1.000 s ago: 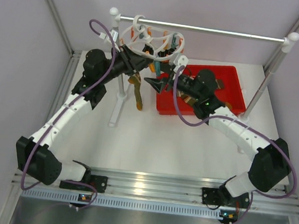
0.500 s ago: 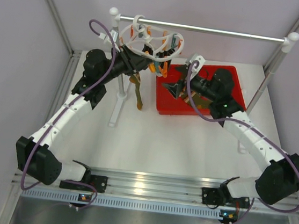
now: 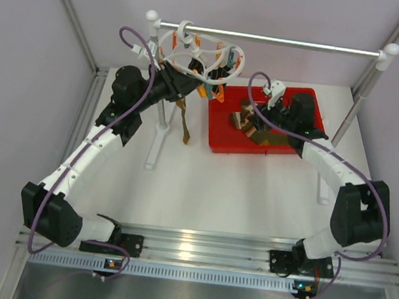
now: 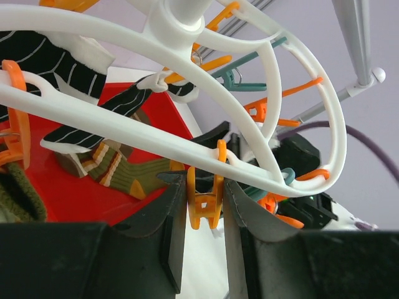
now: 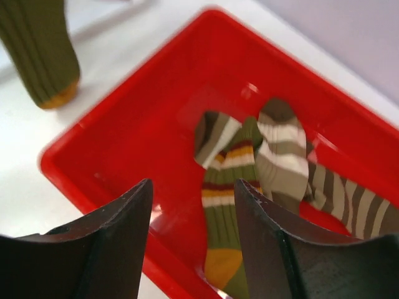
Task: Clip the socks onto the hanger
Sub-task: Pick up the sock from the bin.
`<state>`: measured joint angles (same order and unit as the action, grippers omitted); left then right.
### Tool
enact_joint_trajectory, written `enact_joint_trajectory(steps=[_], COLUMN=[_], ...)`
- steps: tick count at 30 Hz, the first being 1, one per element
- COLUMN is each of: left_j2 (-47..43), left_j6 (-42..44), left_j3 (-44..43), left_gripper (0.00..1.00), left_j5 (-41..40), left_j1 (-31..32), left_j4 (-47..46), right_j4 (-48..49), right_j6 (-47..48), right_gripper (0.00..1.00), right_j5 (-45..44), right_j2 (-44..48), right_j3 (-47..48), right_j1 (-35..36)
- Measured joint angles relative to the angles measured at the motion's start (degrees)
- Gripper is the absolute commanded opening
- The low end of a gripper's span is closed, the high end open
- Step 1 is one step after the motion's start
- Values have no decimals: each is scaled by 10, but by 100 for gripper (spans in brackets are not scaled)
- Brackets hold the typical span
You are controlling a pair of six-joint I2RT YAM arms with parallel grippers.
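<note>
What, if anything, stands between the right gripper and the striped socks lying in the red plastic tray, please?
Nothing visible does. The right gripper hovers open over the red plastic tray. The soft olive, brown and cream striped socks lie uncovered on the tray's floor, just beyond its fingers.

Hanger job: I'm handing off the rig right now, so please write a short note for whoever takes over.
Left gripper: closed on an orange clip of the hanger, which hangs on the rail.
Right gripper: open, empty, above the red tray.
Socks: several striped socks lie in the tray; an olive sock hangs clipped to the hanger.
Done: at least one sock clipped.
Left: pick up each tray sock and clip it.
</note>
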<state>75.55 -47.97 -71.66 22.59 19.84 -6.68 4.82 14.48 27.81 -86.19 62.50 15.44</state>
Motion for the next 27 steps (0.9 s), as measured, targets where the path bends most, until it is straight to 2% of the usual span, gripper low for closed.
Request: enact_joint_trajectory(steps=[5,9,16,23,25,27], left_j2=[0,0,0,0,0,0], left_j6=[1,1,1,1,1,1], left_j3=[0,0,0,0,0,0], left_gripper=[0,0,0,0,0,0], left_j5=[-3,-5,-6,-8,-9,-9], left_j1=[0,0,0,0,0,0], left_j4=[7,9,10,11,11,11], right_j4=[-61,-89,-92,-124,-132,-139], right_j6=[47,69,83,105,110,116], right_gripper=[47,47,47,48,43,26], right_j5=[-15,-26,-61,-69,-68,-67], right_j2=[-111,-180,-257,-297,-306,-312], right_j3=[61,120,192,220,224,224], right_j1=[-11,-9,-6,-3,-1,1])
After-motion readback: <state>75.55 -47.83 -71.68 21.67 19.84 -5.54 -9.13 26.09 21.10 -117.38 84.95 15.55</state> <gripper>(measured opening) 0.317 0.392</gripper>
